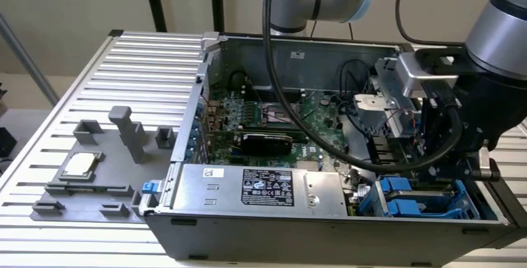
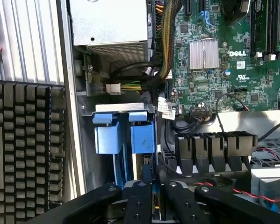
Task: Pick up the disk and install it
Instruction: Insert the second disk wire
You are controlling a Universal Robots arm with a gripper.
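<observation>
The grey jointed robot arm [image 1: 502,39] reaches down from the exterior view's right into the open dark metal computer case [image 1: 329,231], its wrist bent so that the black claw [image 2: 152,193] points straight down into the case's near corner. In the wrist view the two black fingers [image 2: 139,200] stand close together, pinched on a thin upright edge with a blue strip between them. This seems to be the disk in its bright blue plastic carrier [image 2: 149,196], held on edge and partly lowered; little of it shows.

Directly below the claw sits the blue drive bay [image 1: 420,197], and two blue plastic carrier tabs [image 2: 123,133] lie side by side just ahead of the fingertips. Beyond those, further from the claw, is the silver boxy power supply [image 1: 255,188] with its black label. The green motherboard [image 1: 272,120] fills the case floor beside the claw, with a ribbed silver heatsink [image 2: 204,53] on it.

Well away from the claw, outside the case on the ribbed metal surface [image 1: 140,70], a grey fixture plate [image 1: 91,188] carries a small square silver processor chip [image 1: 80,165].
</observation>
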